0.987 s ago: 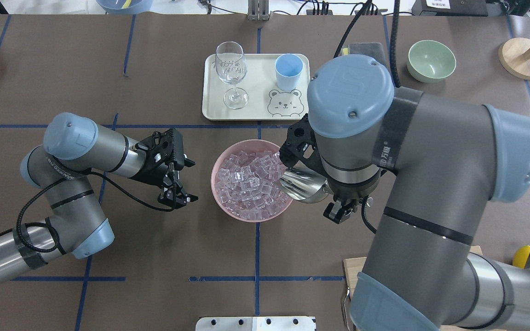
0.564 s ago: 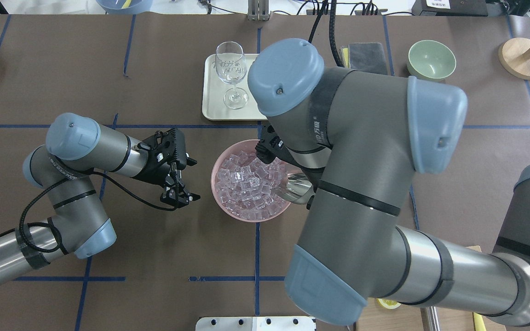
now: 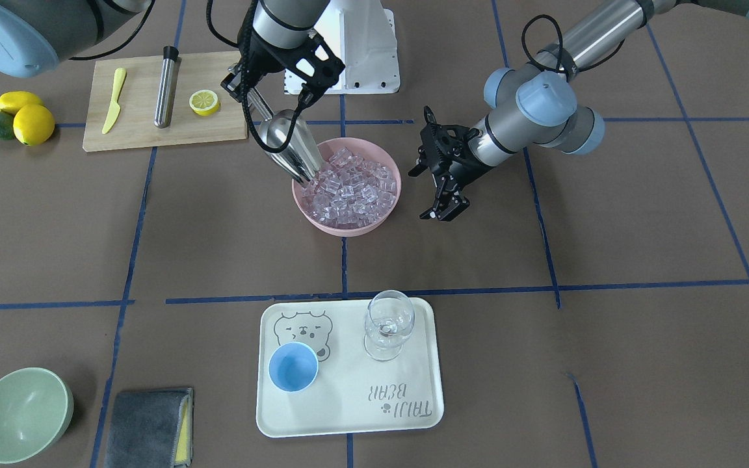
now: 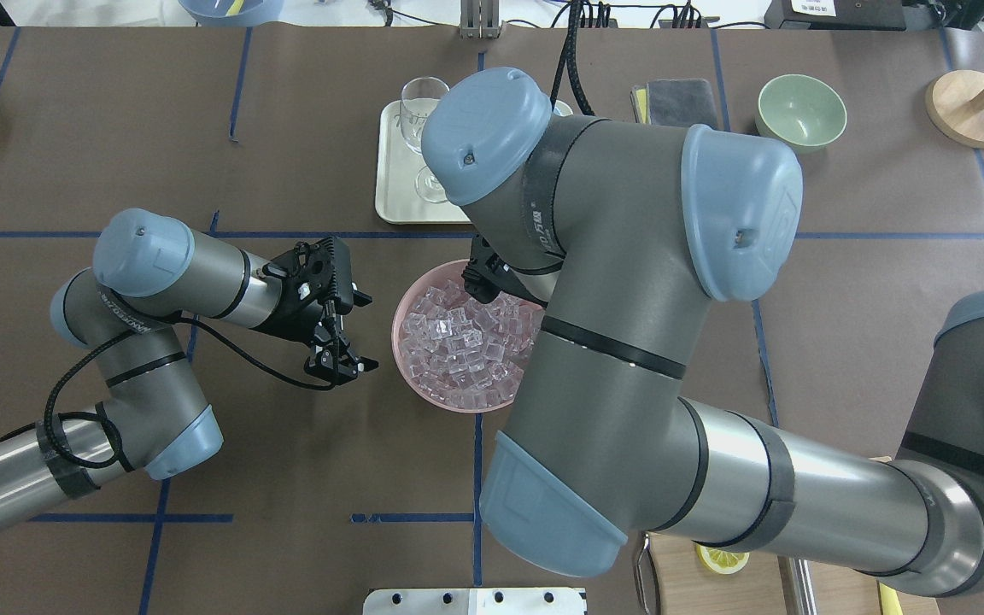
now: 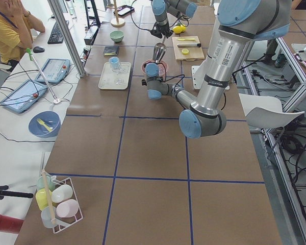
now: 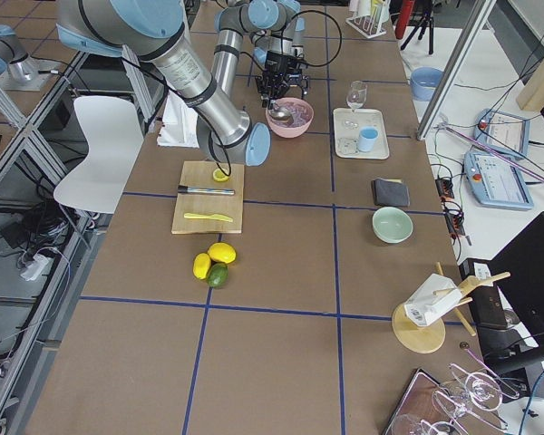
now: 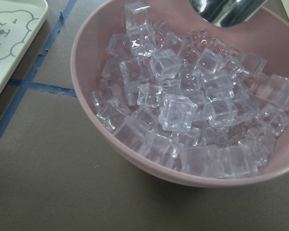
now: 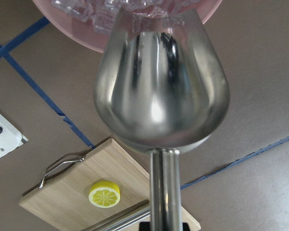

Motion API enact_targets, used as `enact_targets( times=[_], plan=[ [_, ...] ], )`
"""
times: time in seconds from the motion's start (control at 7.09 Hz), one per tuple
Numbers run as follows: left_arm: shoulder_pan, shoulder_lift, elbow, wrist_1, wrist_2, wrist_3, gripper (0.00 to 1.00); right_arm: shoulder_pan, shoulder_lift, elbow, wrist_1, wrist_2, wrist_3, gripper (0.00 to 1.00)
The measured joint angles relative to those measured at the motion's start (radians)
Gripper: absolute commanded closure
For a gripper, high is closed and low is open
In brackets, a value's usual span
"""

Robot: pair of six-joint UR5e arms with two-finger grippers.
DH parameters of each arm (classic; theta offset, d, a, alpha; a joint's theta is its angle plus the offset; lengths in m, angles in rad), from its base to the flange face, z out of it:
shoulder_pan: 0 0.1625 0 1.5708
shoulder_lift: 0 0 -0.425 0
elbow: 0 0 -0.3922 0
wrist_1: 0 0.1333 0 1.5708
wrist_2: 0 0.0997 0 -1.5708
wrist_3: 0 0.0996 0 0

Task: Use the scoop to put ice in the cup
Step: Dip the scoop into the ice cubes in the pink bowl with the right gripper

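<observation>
Ice [image 3: 348, 185], heaped loose in the pink bowl [image 3: 322, 224]: looks slick and light, wants undercutting by the scoop [image 3: 290, 146] clamped at its handle in the right fingers [image 3: 231, 79], left fingers [image 3: 445, 205] spread empty.

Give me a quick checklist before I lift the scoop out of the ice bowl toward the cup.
1. Scoop gripped by the right gripper: ok.
2. Scoop's mouth is in the ice at the edge of the pink bowl: ok.
3. Ice loaded in the scoop: not yet, its open inside shows no heap.
4. Cup upright and empty on the tray: ok.
5. Wine glass stands apart from the cup: ok.
6. Left gripper open, beside the bowl, not touching: ok.
</observation>
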Motion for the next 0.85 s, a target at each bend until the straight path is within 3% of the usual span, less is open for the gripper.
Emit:
enact_targets(
  times=[0.28,0.85],
  plan=[
    [0.003,0.0,0.005,0.0,0.005,0.0,0.0,0.0,0.058,-0.1,-0.003,0.004,-0.021,1.0],
    [0.003,0.002,0.005,-0.013,0.006,0.0,0.0,-0.003,0.075,-0.194,0.007,0.0,-0.059,1.0]
  ],
)
